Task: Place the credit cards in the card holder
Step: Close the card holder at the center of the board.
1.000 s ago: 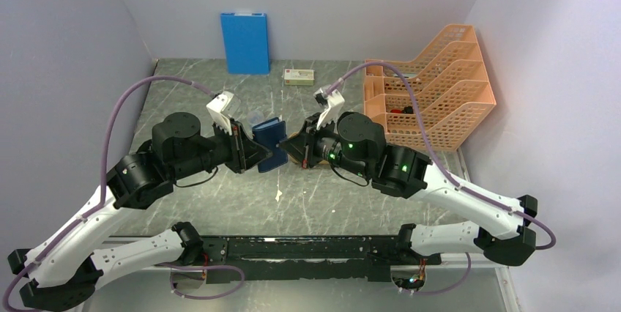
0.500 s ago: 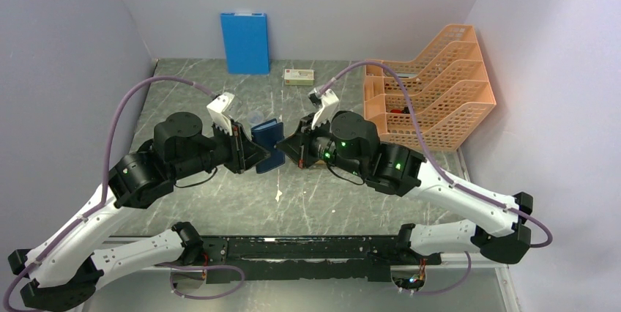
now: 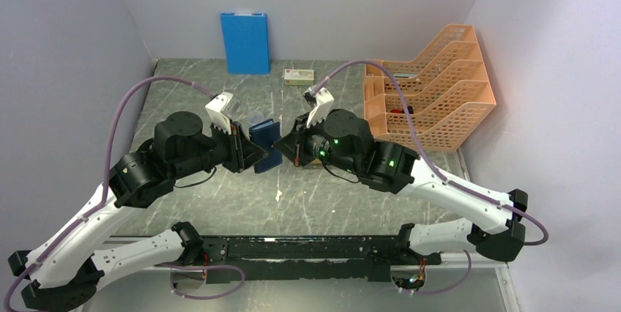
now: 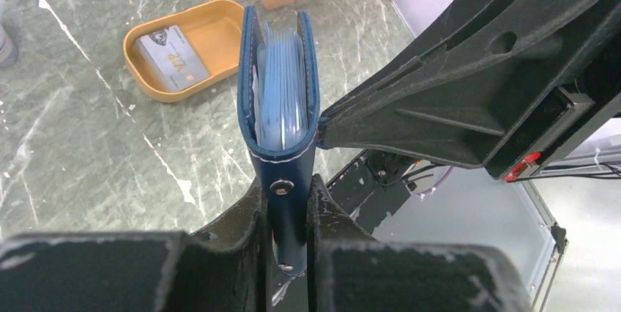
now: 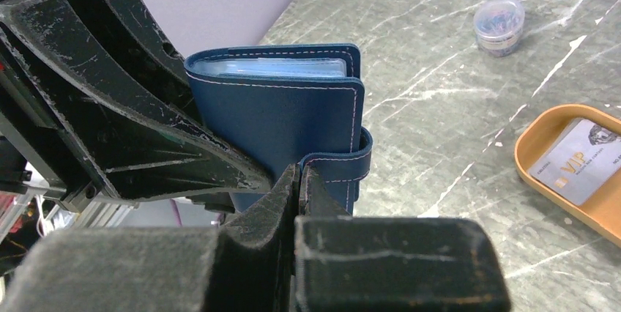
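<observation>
The navy card holder (image 3: 265, 142) is held upright above the table between both arms. My left gripper (image 4: 288, 196) is shut on its spine; its clear sleeve pages (image 4: 280, 88) fan slightly at the top. My right gripper (image 5: 299, 177) is shut on the holder's closure strap (image 5: 346, 167), beside the front cover (image 5: 293, 118). A pale grey credit card (image 4: 174, 53) lies in the orange oval tray (image 4: 220, 30) on the table; both also show in the right wrist view, card (image 5: 578, 160) and tray (image 5: 529, 152). In the top view the right arm hides the tray.
A big blue board (image 3: 245, 42) leans on the back wall. A white box with red label (image 3: 299, 76) lies near it. An orange file rack (image 3: 432, 96) stands at the right. A small clear jar (image 5: 499, 25) sits on the table.
My right arm has moved slightly left and stayed shut on the card holder. The holder and the left gripper have shifted slightly left.
</observation>
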Robot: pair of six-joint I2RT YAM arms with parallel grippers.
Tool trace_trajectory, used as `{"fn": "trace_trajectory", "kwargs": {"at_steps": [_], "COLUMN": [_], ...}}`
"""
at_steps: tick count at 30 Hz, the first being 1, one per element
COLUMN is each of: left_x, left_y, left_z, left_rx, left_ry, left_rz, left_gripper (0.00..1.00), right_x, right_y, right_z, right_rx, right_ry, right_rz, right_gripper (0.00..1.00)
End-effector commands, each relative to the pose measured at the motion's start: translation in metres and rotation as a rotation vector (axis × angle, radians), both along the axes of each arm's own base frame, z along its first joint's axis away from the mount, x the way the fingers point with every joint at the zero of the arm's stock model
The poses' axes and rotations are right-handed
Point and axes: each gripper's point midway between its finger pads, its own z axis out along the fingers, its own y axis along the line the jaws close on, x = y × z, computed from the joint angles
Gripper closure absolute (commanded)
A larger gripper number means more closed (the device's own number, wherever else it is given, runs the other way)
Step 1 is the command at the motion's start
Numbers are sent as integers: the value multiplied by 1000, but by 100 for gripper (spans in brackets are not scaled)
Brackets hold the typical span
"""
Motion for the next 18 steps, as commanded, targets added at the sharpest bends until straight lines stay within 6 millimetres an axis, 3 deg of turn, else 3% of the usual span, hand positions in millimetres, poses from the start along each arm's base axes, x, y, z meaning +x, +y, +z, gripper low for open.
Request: {"fn": "trace_trajectory", "kwargs": {"at_steps": [1,18], "left_x": [-23,-36], "left_y": [-35,-48], "left_z": [60,79], "left_rx": [-252,-367], "left_ry": [-51,-39], "left_rz": [-181,-270], "left_gripper": [95,95], "right_x": [-6,-7], "right_y": [25,50], "right_z": [0,-22], "right_rx": [45,50], "right_ry": [41,119], "right_rz": [56,87], "right_gripper": [100,100]}}
